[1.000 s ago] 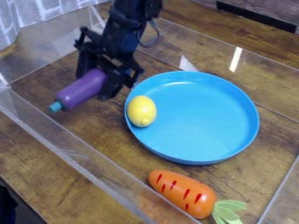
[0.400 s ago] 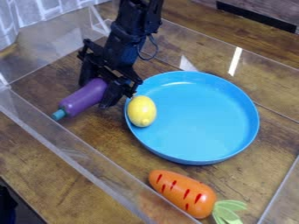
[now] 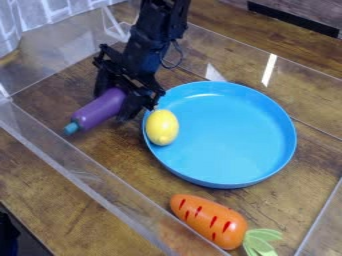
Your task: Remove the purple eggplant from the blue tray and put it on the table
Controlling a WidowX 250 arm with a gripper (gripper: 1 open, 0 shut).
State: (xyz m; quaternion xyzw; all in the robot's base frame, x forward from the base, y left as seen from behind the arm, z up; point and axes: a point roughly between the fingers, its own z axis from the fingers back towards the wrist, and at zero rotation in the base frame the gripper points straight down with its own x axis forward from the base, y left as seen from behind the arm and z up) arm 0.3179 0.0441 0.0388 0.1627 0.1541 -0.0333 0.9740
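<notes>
While the blue tray [image 3: 234,135] holds the yellow lemon [image 3: 162,127], the eggplant [image 3: 96,111] sits outside.

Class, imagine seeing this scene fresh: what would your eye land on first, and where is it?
The big bright-blue tray, right of centre, grabs the eye. Next come the orange toy carrot with its pale green top, below the tray, and the yellow lemon at the tray's left side. The purple eggplant stands out at left, under the dark robot arm.
</notes>
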